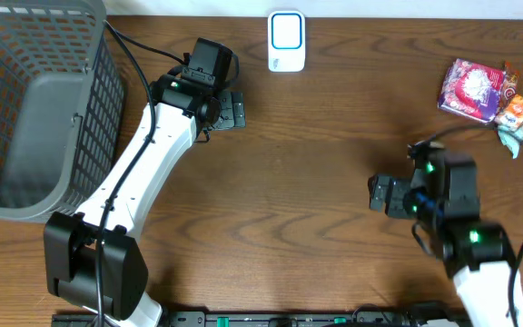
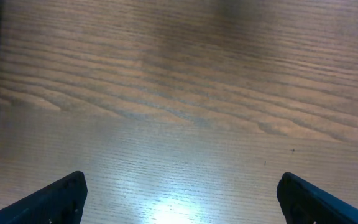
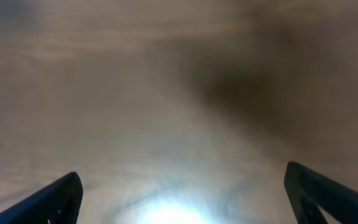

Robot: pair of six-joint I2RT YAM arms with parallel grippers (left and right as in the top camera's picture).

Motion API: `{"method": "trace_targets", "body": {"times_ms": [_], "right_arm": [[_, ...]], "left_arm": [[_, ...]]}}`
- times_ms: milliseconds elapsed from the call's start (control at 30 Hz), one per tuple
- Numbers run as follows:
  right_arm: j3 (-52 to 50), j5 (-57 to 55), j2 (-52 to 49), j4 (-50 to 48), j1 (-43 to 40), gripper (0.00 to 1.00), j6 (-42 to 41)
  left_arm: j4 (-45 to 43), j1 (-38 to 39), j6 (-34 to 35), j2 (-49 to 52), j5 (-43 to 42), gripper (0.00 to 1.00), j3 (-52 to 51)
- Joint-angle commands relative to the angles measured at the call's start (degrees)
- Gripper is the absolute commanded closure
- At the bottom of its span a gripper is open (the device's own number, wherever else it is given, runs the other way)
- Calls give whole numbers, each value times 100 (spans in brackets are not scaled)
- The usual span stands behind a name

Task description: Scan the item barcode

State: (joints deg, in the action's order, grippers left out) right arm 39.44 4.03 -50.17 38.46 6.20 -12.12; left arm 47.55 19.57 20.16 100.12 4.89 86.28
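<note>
While both arms hover over the wooden table, we see each pair of jaws spread wide and empty
The pink snack packet lies well behind the right gripper; the white scanner sits near the left gripper, just off its fingertips

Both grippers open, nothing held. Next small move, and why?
Probably swing the right gripper toward the purple packet. That gripper is open, empty and the nearer one, and no item is at the scanner yet.
</note>
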Motion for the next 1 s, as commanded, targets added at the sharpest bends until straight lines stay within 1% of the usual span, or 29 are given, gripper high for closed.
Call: {"method": "trace_targets", "body": {"times_ms": [0,100,300,467,633,667,833,967], "right_arm": [[-678,254,785,-476,35,1,527],[-1399,625,1591,-1060,35,1,1014],[-2481,678,2732,-2052,22,1,1049],[-3259,682,3152,-3230,22,1,1049],[-3858,678,3163,-4415,-9,1,1049],[-3917,645,3174,-4535,-22,1,1047],[-3912,184,3388,-4531,-22,1,1010],[-3912,-291,3888,-4175,-42,1,914]], "left_arm": [[20,-20,28,39,74,2,94],[20,-20,28,39,72,2,94],[17,-20,28,39,72,2,94],[17,-20,28,39,72,2,94],[17,-20,28,39,72,2,94],[20,-20,28,39,72,2,94],[17,-20,28,39,72,2,94],[17,-20,28,39,72,2,94]]}}
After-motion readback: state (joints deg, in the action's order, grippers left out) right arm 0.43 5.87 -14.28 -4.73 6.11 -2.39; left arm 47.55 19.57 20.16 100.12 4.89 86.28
